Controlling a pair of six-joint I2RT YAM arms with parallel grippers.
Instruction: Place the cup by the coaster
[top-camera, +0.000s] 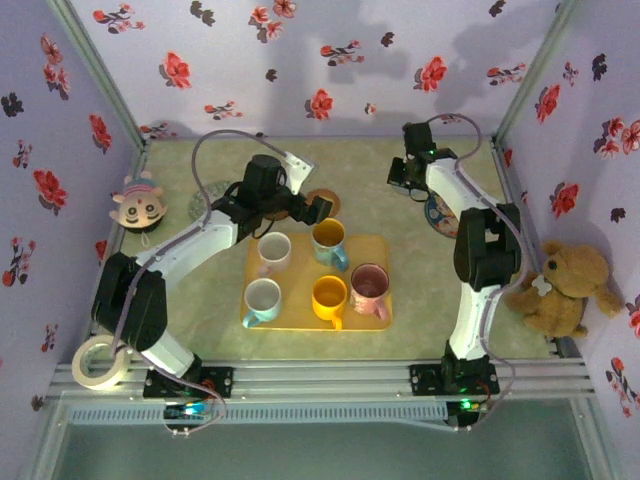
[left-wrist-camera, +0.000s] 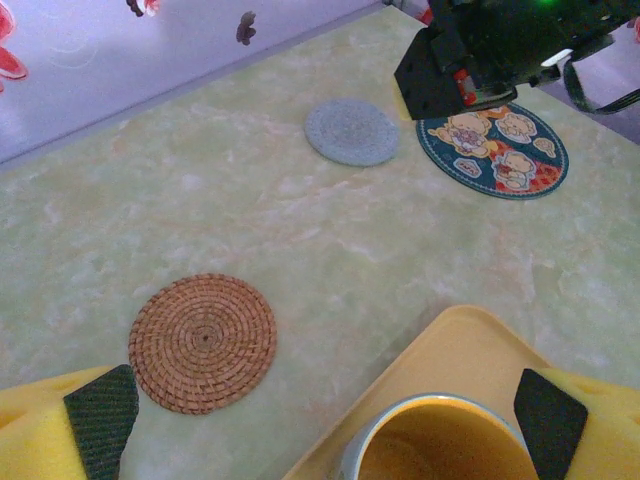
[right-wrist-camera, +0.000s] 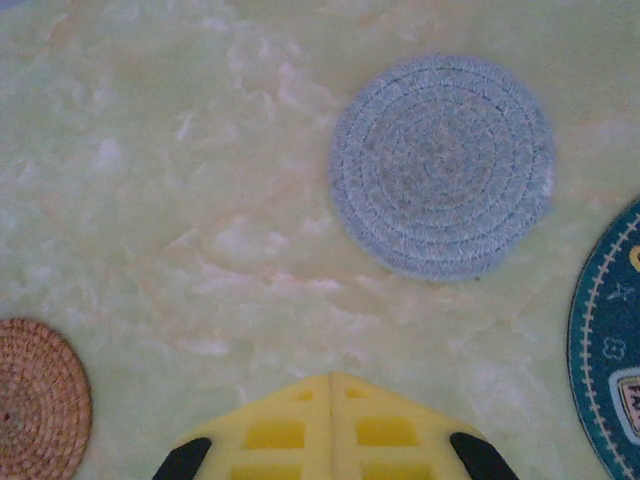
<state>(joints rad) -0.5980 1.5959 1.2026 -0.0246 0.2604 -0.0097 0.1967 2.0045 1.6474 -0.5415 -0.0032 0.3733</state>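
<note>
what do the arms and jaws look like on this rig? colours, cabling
The two match. The left arm and right arm have white links, bulky black joints and black bases. A thin grey cable runs along each. The jaws are yellow plastic with dark textured pads; the right set has rectangular cut-outs.

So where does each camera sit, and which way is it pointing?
Top external: fixed above and behind the arms, looking down on the table and tray; the left arm and right arm show whole.
Left wrist: behind the left gripper, looking across the table past the woven coaster; its two yellow fingers frame a cup.
Right wrist: behind the right gripper, looking down at the grey coaster; its closed fingers show at the bottom.
Shared: both wrist views hold the woven and grey coasters.
</note>
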